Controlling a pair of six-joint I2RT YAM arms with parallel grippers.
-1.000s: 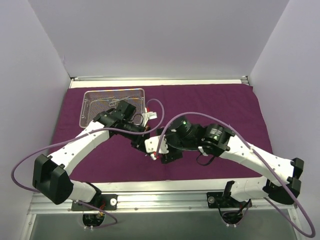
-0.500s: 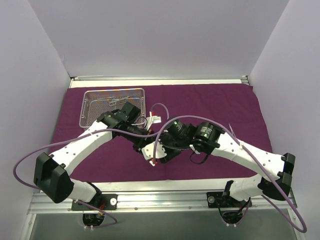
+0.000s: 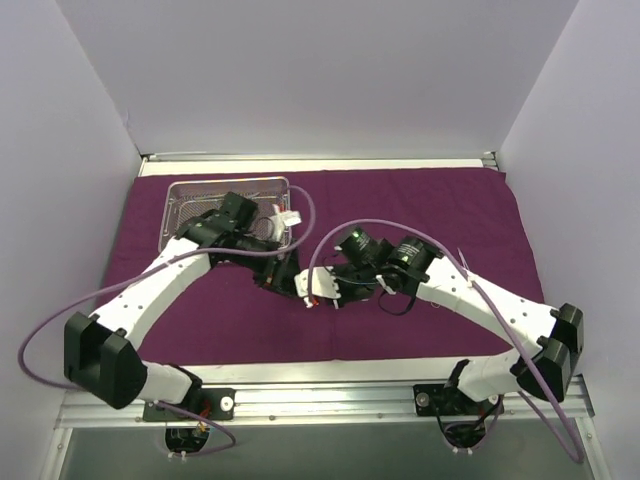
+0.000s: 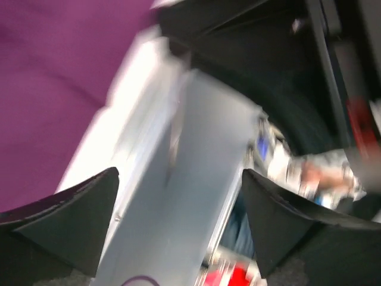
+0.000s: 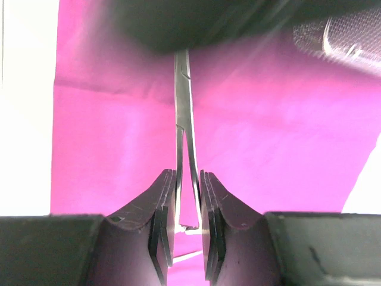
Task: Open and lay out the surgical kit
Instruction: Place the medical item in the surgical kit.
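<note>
Right wrist view has the right hand [image 5: 184, 232] closed on a slim steel instrument [image 5: 183, 119], its pads [image 5: 164, 208] pinching the two shanks near the handle end while the tip points away over the purple cloth [image 5: 107, 131]. The grip looks narrow and end-on, so the piece would likely pivot if swung fast. I would carry it slowly and level to bare cloth [image 3: 430, 200] toward the right of the counter, lower it until its length lies flat, and only then part the pads. Left wrist view, though blurred, shows the left hand [image 4: 178, 179] with its jaws wide apart and the instrument's tip reaching in between them, with a white and black arm part close in front. From above, both hands [image 3: 300, 285] sit just beside each other in mid-cloth, so the left one should back off first. Its cable loop [image 3: 310, 215] hangs near, and the mesh tray [image 3: 200, 186] at far left should be kept clear of any swing.
</note>
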